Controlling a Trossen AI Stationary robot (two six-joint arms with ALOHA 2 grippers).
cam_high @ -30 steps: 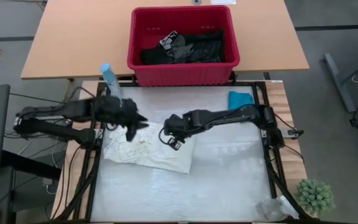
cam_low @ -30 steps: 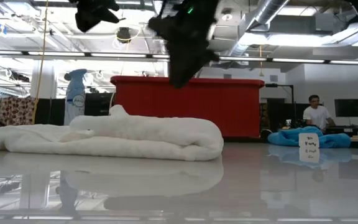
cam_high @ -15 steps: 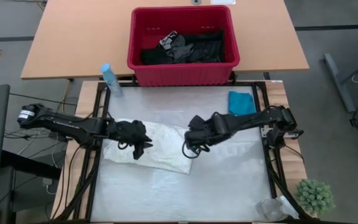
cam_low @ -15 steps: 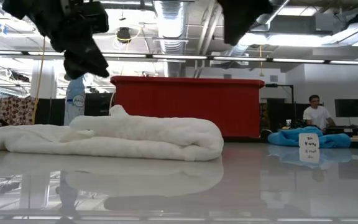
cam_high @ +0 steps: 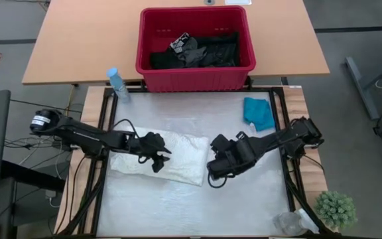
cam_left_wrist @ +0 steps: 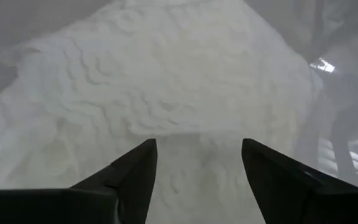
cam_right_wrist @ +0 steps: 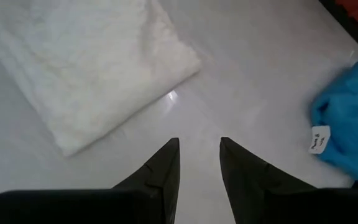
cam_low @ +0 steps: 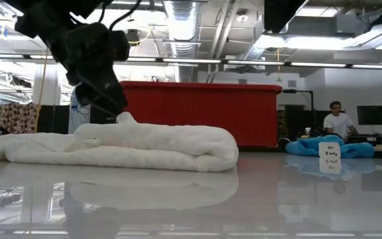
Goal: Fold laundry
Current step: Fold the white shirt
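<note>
Lying folded on the desk's (cam_high: 244, 206) left half, the white garment (cam_high: 178, 158) has the left gripper (cam_high: 158, 160) directly above it, fingers spread and empty, while the right gripper (cam_high: 216, 174), slightly open and empty, hangs beside its right edge, the teal garment (cam_high: 258, 111) well apart.

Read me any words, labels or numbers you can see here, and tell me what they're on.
None can be read.
Tag on the teal garment: marks too small to read.
Patch on the black clothes in the red basket: white marks, too small.
Spray bottle: nothing legible.
</note>
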